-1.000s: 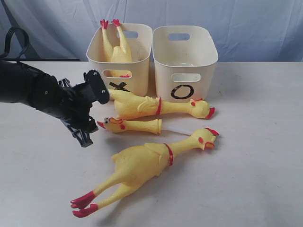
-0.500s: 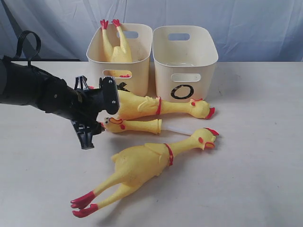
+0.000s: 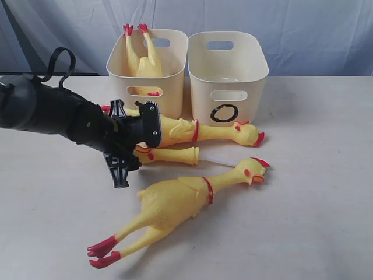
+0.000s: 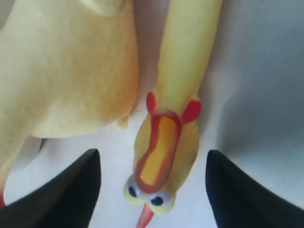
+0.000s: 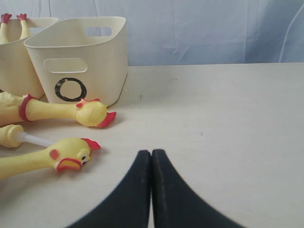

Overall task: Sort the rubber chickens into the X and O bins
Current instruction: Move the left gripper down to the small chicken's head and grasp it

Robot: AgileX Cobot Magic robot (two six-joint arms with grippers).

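Observation:
Three rubber chickens lie on the table: a large one (image 3: pixel 175 204) at the front, another large one (image 3: pixel 192 131) before the bins, and a small head-and-neck piece (image 3: pixel 172 155) between them. A fourth chicken (image 3: pixel 144 58) stands feet-up in the left bin (image 3: pixel 172 70), whose mark is hidden behind my left arm. Beside it is the O bin (image 3: pixel 227 76). My left gripper (image 3: pixel 133 153) is open, its fingers either side of the small chicken's head (image 4: pixel 183 71). The right gripper (image 5: pixel 151 153) is shut and empty, high over bare table near the front chicken's head (image 5: pixel 71 154).
A pale blue cloth hangs behind the table (image 3: pixel 315 192). A white tube (image 5: pixel 35 140) sticks out of the small piece's neck end. The rear large chicken's body (image 4: pixel 66 66) lies close beside the left gripper.
My left arm has moved right, from beside the chickens to over the small piece's head, which now lies between its open fingers. The chickens and bins have not moved.

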